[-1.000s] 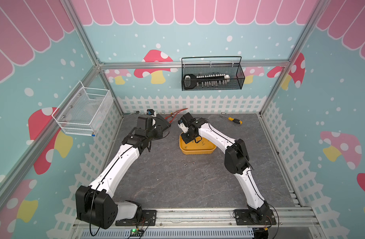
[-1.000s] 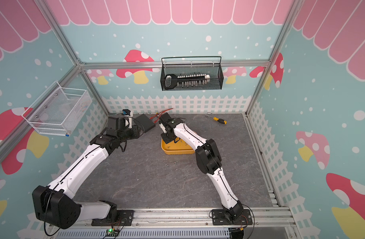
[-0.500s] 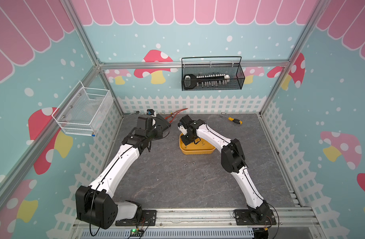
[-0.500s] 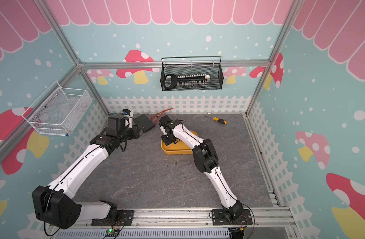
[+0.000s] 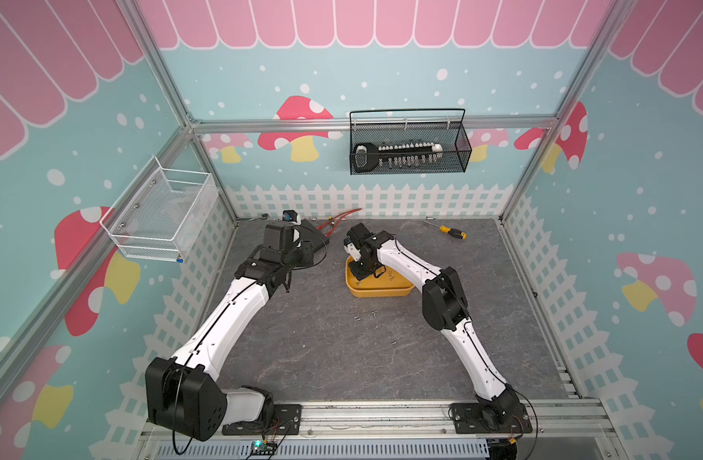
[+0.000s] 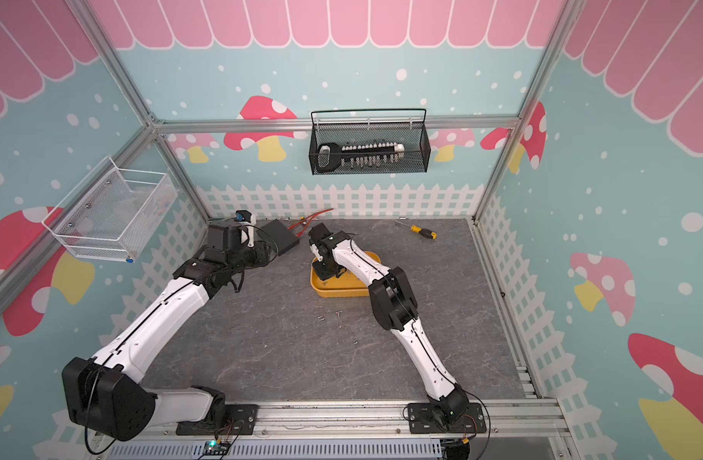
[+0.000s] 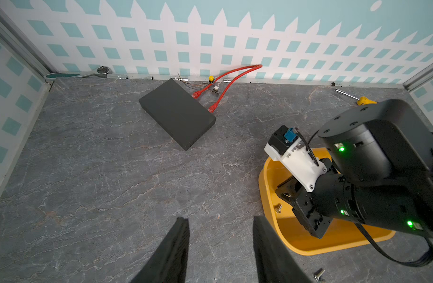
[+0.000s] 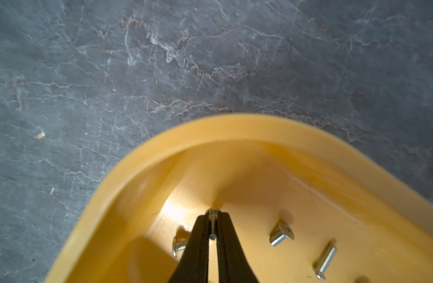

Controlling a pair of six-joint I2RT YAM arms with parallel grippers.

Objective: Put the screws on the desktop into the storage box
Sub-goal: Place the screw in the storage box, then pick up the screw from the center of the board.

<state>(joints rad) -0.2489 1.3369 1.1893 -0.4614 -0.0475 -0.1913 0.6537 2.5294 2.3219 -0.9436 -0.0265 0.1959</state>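
Screw (image 8: 212, 212) pinched between right gripper (image 8: 212, 218) tips inside storage box (image 8: 235, 127), left gripper (image 7: 220, 221) apart, empty

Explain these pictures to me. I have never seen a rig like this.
Two robot arms stand on a grey desktop, each ending in a two-fingered gripper. Both top views look down on the whole scene; the other two pictures come from cameras on the wrists. The right gripper reaches into the yellow box, pinching a screw; other screws lie inside. The left gripper is open and empty. A few loose screws, a screwdriver, a black block and a red cable lie on the desktop.
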